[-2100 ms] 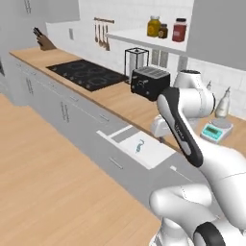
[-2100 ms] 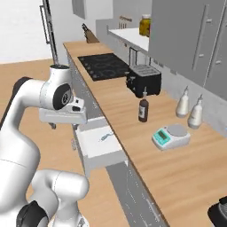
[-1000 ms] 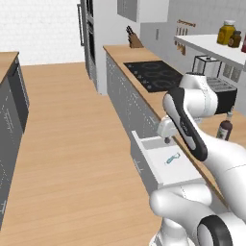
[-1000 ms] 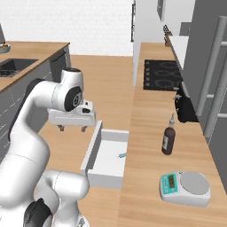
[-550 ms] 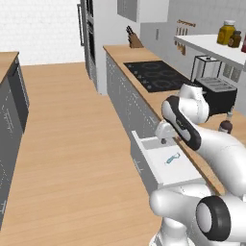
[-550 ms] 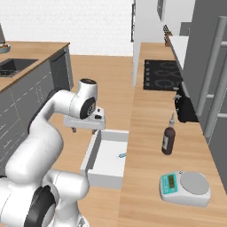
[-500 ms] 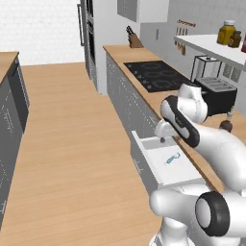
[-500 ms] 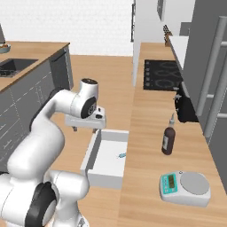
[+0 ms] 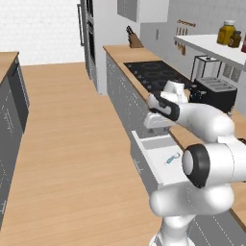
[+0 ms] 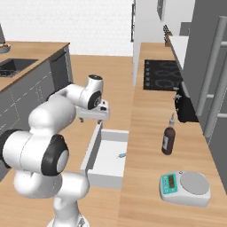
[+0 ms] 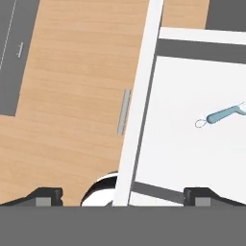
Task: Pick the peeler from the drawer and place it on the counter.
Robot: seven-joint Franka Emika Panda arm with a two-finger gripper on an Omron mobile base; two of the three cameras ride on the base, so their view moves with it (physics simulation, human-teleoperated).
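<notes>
Gripper is being held wide open, nothing in it, over the front panel of the open drawer. Peeler is lying flat on the white floor inside, far right in hand view, clear of walls. Prob. light, stiff, slim; best gripped across the blue handle mid-length. Kitchen floor is running alongside.

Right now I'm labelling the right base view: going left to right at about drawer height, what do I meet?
Gripper → open drawer → peeler lying in it → dark bottle standing on the counter → kitchen scale.
</notes>
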